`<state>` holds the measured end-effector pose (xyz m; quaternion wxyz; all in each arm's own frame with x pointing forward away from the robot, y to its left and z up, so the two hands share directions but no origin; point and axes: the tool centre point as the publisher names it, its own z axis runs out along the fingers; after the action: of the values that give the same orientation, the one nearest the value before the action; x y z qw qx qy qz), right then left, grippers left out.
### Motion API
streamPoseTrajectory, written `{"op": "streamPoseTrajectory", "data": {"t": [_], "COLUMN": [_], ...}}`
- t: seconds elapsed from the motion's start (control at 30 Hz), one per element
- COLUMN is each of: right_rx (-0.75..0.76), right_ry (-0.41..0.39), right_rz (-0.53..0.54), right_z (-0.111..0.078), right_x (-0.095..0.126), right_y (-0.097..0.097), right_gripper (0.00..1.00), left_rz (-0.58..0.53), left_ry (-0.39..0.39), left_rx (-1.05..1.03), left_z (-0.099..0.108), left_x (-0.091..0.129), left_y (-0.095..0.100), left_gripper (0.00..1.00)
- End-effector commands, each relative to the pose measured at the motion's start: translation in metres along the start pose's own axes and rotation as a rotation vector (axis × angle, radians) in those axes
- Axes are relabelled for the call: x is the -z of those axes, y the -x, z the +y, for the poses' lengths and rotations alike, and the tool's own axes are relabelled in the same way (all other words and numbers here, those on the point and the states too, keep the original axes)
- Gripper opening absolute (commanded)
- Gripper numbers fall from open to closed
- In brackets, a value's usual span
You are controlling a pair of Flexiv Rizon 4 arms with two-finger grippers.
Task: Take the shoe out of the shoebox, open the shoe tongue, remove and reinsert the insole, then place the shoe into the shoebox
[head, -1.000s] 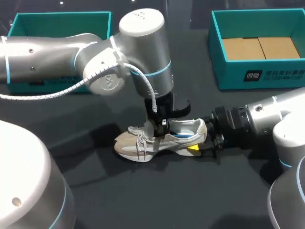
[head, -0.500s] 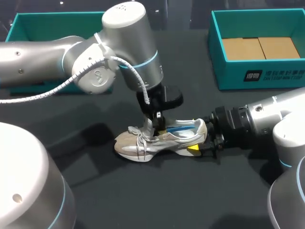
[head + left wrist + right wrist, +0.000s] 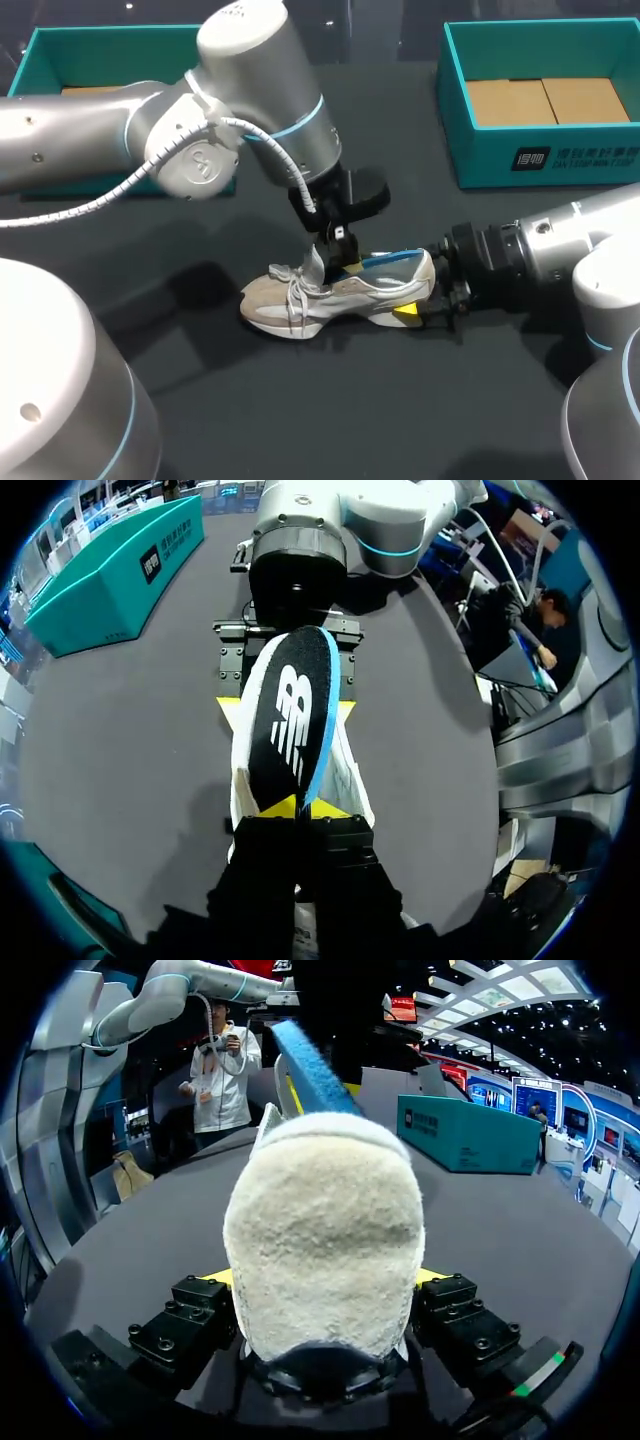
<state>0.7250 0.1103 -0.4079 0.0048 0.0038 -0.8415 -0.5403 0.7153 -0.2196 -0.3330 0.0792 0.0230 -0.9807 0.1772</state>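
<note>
Left gripper (image 3: 300, 808) clamps insole (image 3: 290, 720), clearest from its wrist.

Left gripper (image 3: 295, 807) is over the shoe (image 3: 300, 300) opening, clamped on the insole (image 3: 292, 720). Directly ahead of it, the right gripper (image 3: 325, 1278) and its arm block the heel end. The heel fills the gap between the right gripper's fingers, so there's no way through. Open table (image 3: 330, 400) beside both grippers on the robot's side. Right box (image 3: 540, 160) is well behind the right gripper, nothing over its top. Left box (image 3: 120, 45) is partly under the left arm.
</note>
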Motion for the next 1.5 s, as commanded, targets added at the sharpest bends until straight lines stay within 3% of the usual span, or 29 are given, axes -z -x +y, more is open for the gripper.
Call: {"op": "streamPoseTrajectory", "data": {"t": [0.03, 0.93, 1.0, 1.03, 1.1, 1.33, 1.5], "right_rx": [0.0, 0.0, 0.0, 0.0, 0.0, 0.0, 0.0], "right_ry": [-0.004, -0.004, -0.004, -0.004, -0.004, -0.004, -0.004], "right_rz": [0.001, 0.001, 0.001, 0.001, 0.001, 0.001, 0.001], "right_z": [-0.001, -0.001, -0.001, -0.001, -0.001, -0.001, -0.001], "right_x": [-0.001, -0.001, -0.001, -0.001, -0.001, -0.001, -0.001], "right_y": [0.0, 0.0, 0.0, 0.0, 0.0, 0.0, 0.0], "right_gripper": [0.0, 0.0, 0.0, 0.0, 0.0, 0.0, 0.0], "left_rz": [-0.029, -0.163, -0.17, -0.177, -0.197, -0.278, -0.346], "left_ry": [-0.012, -0.096, -0.101, -0.102, -0.106, -0.146, -0.183], "left_rx": [0.026, 0.049, 0.029, 0.021, 0.009, -0.021, -0.02], "left_z": [-0.013, -0.037, -0.037, -0.037, -0.038, -0.043, -0.048], "left_x": [-0.001, 0.01, 0.011, 0.011, 0.01, 0.01, 0.008], "left_y": [0.003, 0.01, 0.006, 0.005, 0.002, -0.005, -0.007], "left_gripper": [0.0, 0.0, 0.25, 0.33, 0.39, 0.44, 0.43]}}
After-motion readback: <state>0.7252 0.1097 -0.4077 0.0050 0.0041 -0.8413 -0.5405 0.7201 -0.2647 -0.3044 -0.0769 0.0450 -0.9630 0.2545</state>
